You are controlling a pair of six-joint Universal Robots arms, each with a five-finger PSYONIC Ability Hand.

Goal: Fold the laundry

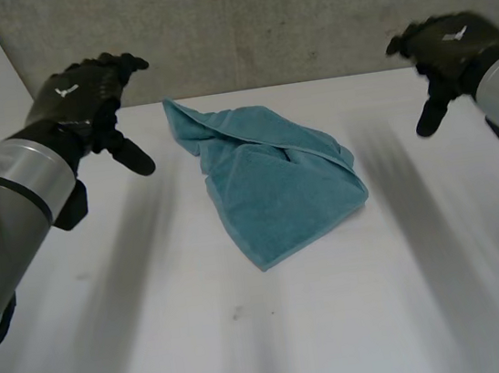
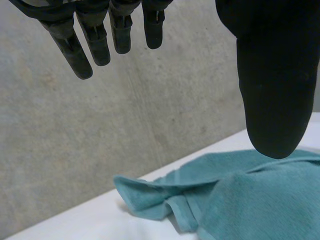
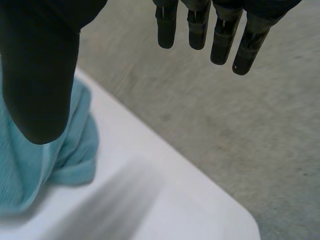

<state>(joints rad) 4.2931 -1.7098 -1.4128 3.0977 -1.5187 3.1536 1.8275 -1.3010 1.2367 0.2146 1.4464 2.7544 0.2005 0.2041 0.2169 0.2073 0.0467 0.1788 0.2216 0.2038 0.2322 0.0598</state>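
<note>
White table [image 1: 359,319] against a grey wall [image 1: 300,14], head view: a rumpled teal towel [image 1: 277,183] lies mid-table between the raised left hand [image 1: 81,94] and right hand [image 1: 447,45], likely poised to take an edge each. Both carry a white emblem, no readable lettering. Left wrist view: fingers [image 2: 97,45] spread, holding nothing. Right wrist view: the same.

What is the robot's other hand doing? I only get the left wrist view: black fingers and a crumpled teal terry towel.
Observer: The right hand hovers open over the far right side of the white table, touching nothing.
Operator: How does the whole towel lie?
Observer: The teal terry towel lies mid-table between the left hand and the right, loosely doubled, one corner pointing towards the robot.
Operator: Is it near that right hand?
Observer: No; the head view shows bare table between them.
</note>
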